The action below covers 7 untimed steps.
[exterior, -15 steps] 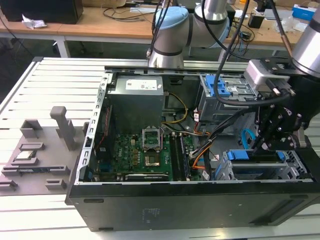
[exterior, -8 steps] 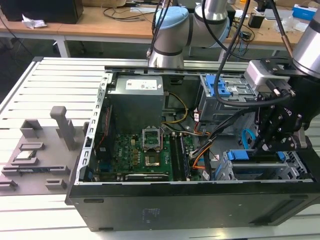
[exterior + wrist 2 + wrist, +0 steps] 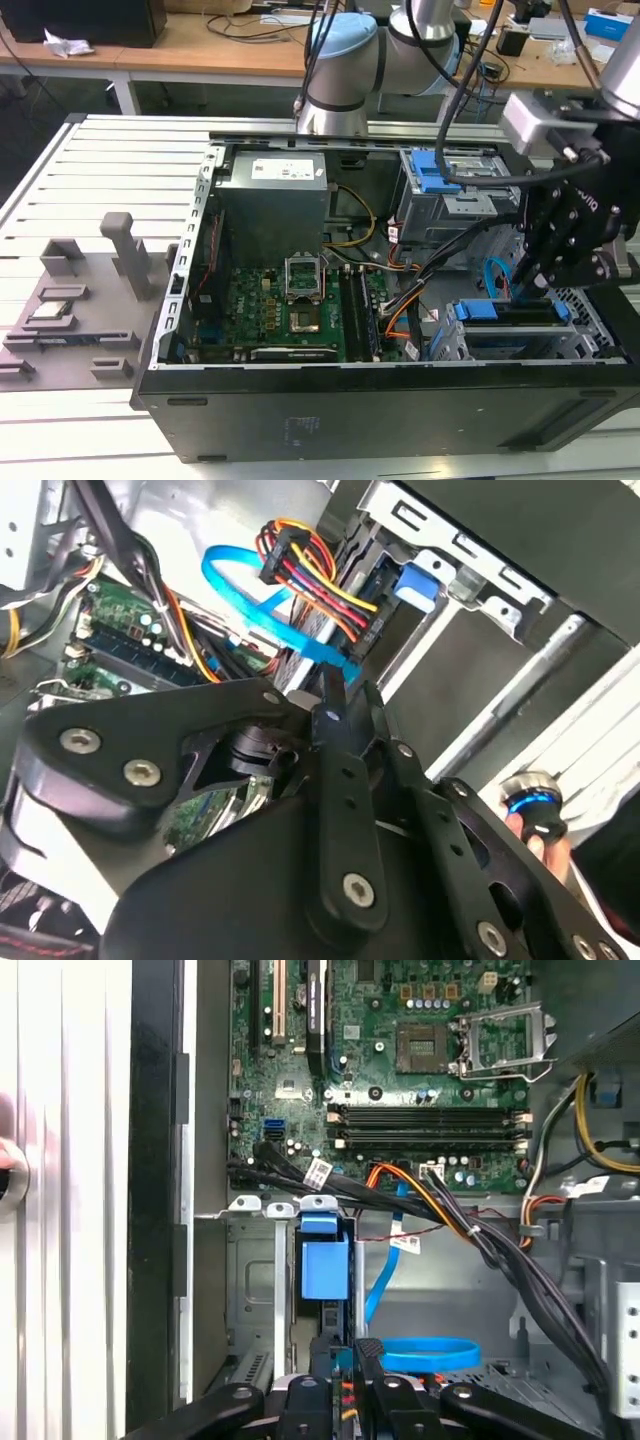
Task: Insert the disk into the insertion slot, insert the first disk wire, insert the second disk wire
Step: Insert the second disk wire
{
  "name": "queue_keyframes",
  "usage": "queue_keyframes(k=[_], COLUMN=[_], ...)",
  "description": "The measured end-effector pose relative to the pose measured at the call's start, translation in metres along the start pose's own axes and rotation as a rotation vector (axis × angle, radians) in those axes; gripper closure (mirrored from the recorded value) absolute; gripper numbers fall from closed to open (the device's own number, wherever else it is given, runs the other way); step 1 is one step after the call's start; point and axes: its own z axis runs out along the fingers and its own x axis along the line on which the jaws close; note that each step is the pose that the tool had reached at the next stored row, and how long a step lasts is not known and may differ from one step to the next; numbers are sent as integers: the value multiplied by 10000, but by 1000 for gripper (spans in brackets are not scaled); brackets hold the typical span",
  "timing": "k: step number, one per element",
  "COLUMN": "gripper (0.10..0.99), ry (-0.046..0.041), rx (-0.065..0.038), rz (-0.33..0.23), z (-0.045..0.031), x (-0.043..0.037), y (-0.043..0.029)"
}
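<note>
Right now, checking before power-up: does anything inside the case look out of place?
The processor socket stands open, its metal frame lifted, with no cooler on it. The second disk wire curls in a loose loop near the gripper.

The open computer case is seen from above and from one long side in the exterior view, at a middle distance, with the arm's base behind it. The case interior is looked straight down upon in the first wrist view, close in, the motherboard lying beyond the gripper. In the second wrist view the interior is viewed obliquely along the fingers, very near. The light-blue cable is shared by all three views.
</note>
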Motion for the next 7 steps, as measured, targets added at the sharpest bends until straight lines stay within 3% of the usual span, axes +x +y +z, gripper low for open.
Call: queue_keyframes(k=[1,3,5,7], gripper=[863,980,980,980], ry=[-1,1,0,-3], rx=[0,0,0,0], rz=[0,1,1,1], z=[-29,-97,-155,-160], x=[-4,-7,-4,-4], y=[2,5,8,8])
